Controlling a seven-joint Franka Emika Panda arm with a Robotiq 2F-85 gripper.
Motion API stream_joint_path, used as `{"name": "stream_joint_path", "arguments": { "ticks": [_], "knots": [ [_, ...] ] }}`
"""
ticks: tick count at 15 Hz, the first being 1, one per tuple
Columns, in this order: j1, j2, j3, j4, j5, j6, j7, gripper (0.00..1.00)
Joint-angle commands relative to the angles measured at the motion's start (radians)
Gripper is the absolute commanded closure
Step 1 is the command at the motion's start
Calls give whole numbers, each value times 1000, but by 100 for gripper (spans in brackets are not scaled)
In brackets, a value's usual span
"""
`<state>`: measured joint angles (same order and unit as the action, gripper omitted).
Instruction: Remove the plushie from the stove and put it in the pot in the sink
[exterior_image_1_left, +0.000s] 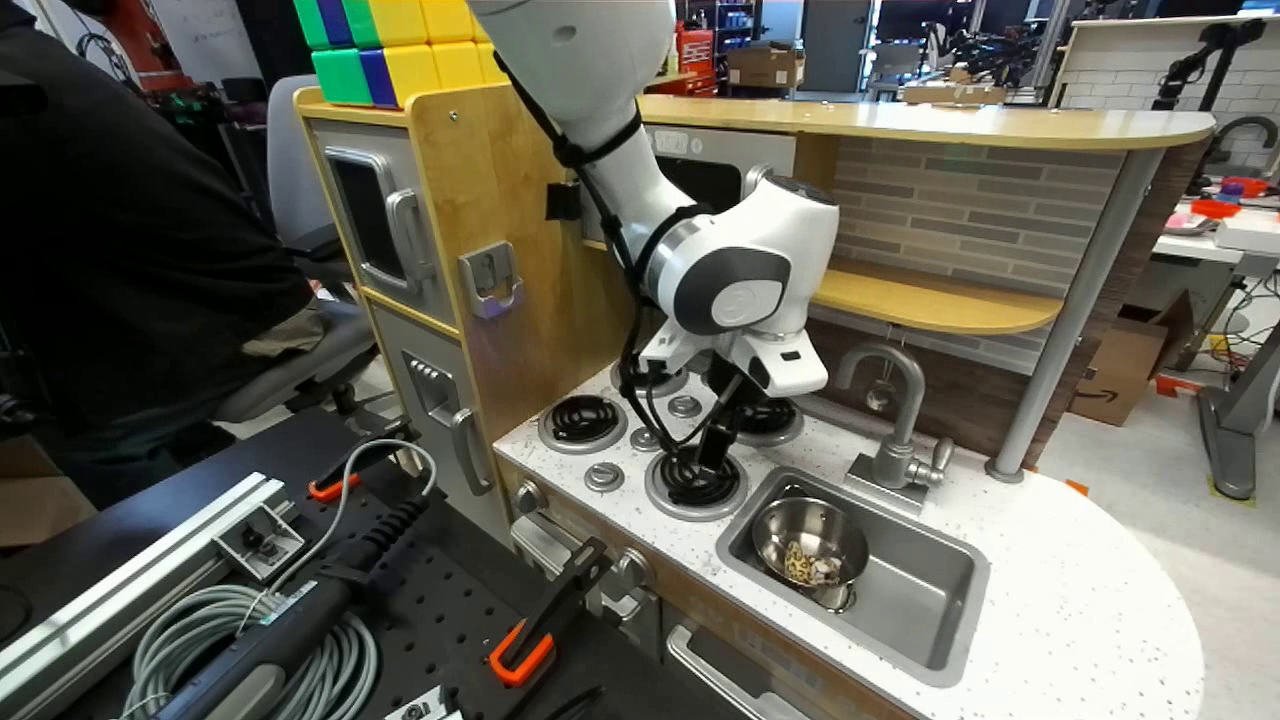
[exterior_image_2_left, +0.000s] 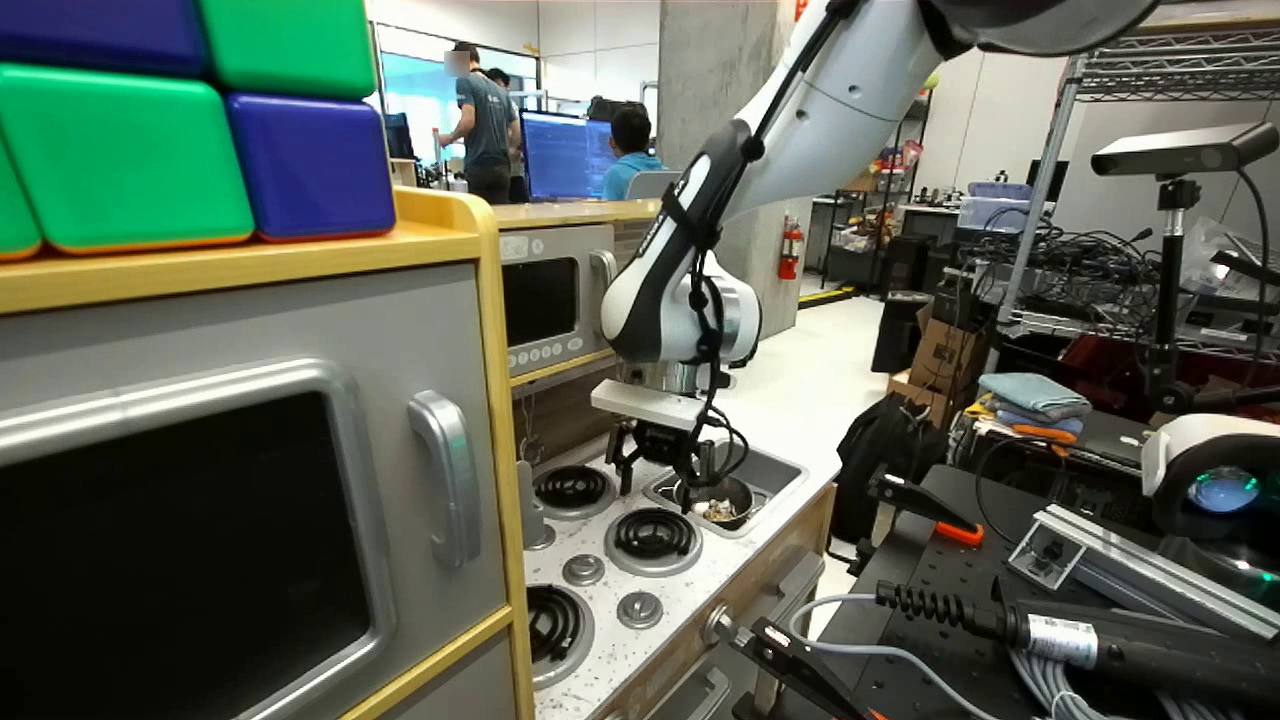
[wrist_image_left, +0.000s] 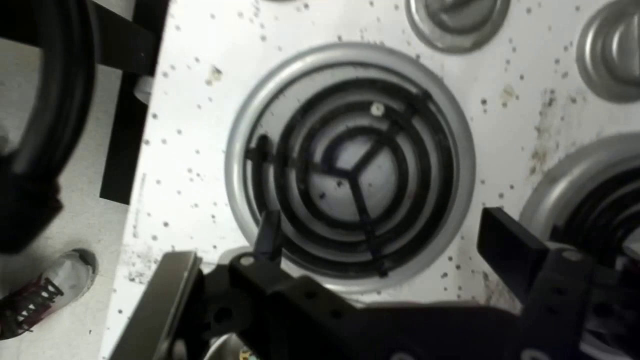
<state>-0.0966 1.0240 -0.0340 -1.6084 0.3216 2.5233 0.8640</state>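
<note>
The plushie (exterior_image_1_left: 800, 565), yellow with dark spots and a whitish part, lies inside the shiny steel pot (exterior_image_1_left: 842, 535) in the grey sink (exterior_image_1_left: 925, 585). In an exterior view the plushie (exterior_image_2_left: 718, 510) also shows in the pot (exterior_image_2_left: 740, 492). The white stove (wrist_image_left: 200, 175) has several black coil burners. My gripper (wrist_image_left: 382, 222) is open, its fingers wide apart with nothing between them, above a burner (wrist_image_left: 350, 170) beside the sink. It also shows in both exterior views (exterior_image_1_left: 722, 440) (exterior_image_2_left: 657, 485). In the wrist view only a bit of the plushie (wrist_image_left: 247, 355) shows at the bottom edge.
A curved faucet (exterior_image_1_left: 905, 400) stands behind the sink. A wooden shelf (exterior_image_1_left: 940, 295) and a microwave panel (exterior_image_2_left: 555, 295) are behind the arm. A tall wooden cabinet (exterior_image_1_left: 530, 250) borders the stove. A black table (exterior_image_1_left: 430, 600) with cables and clamps stands in front.
</note>
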Motion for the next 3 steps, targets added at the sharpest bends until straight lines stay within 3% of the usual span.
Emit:
{"name": "stream_joint_path", "arguments": {
  "ticks": [1, 3],
  "knots": [
    [19, -125, -4, -146, 1, -121, -52, 0],
    [61, -139, -48, -163, -48, -231, -30, 0]
  ]
}}
